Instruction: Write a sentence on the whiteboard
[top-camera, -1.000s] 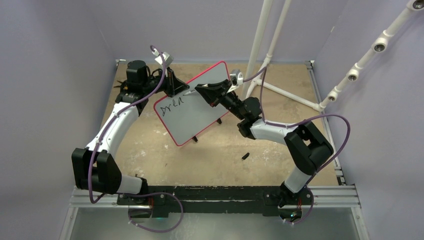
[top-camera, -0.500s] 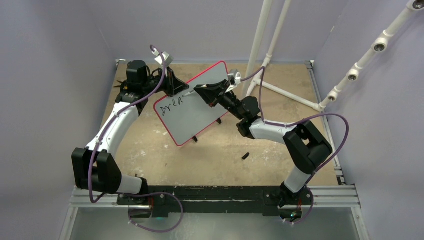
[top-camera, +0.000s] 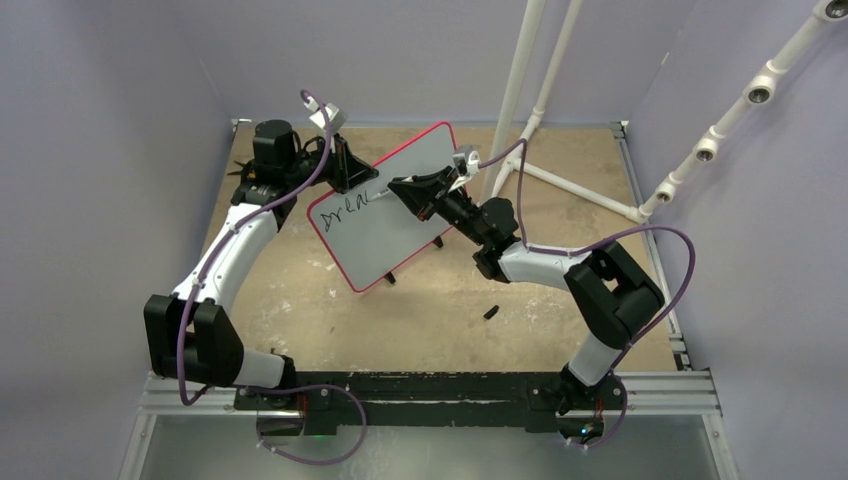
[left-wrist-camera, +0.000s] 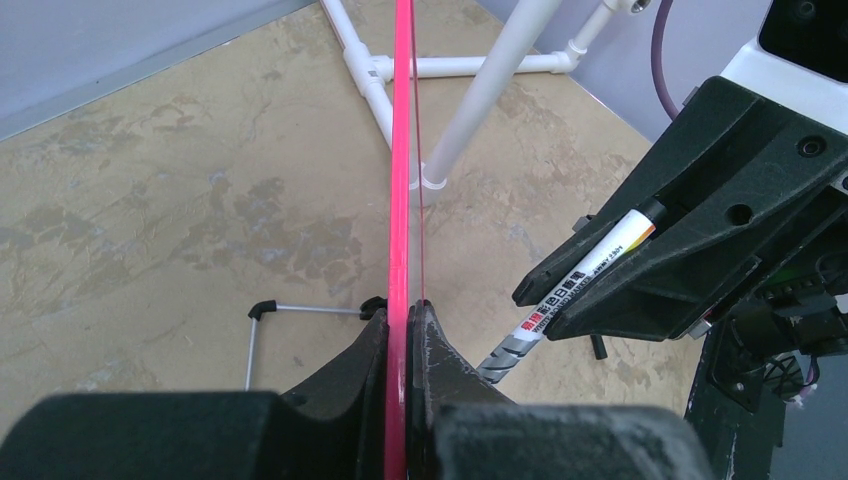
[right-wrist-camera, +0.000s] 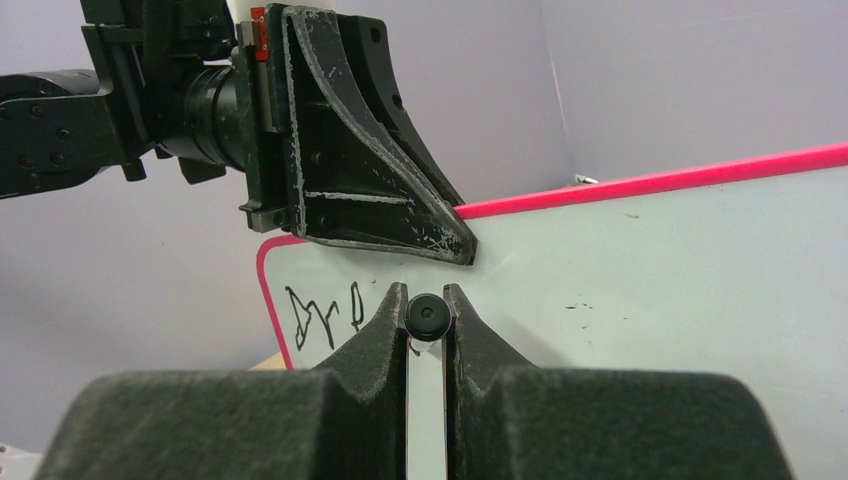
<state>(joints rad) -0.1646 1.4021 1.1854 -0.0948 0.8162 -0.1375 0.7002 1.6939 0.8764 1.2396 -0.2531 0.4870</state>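
The whiteboard (top-camera: 390, 225), white with a red-pink rim, stands tilted at the back middle of the table. My left gripper (top-camera: 350, 170) is shut on its top rim; in the left wrist view (left-wrist-camera: 404, 305) the jaws pinch the pink edge (left-wrist-camera: 402, 150). Black handwritten letters (top-camera: 340, 208) reading roughly "Drea" sit at the board's upper left and also show in the right wrist view (right-wrist-camera: 322, 315). My right gripper (top-camera: 400, 188) is shut on a whiteboard marker (left-wrist-camera: 578, 285). The marker's butt end (right-wrist-camera: 427, 318) shows between the jaws. Its tip, at the board's face, is hidden.
A white pipe frame (top-camera: 530, 110) stands behind and right of the board. A small black cap (top-camera: 491, 312) lies on the tan tabletop to the right. The board's thin wire stand (left-wrist-camera: 255, 312) rests on the table behind it. Purple walls enclose the table.
My right gripper with the marker has shifted slightly left and nearer along the board, and the writing has gained a stroke. The left arm and the board have not moved.
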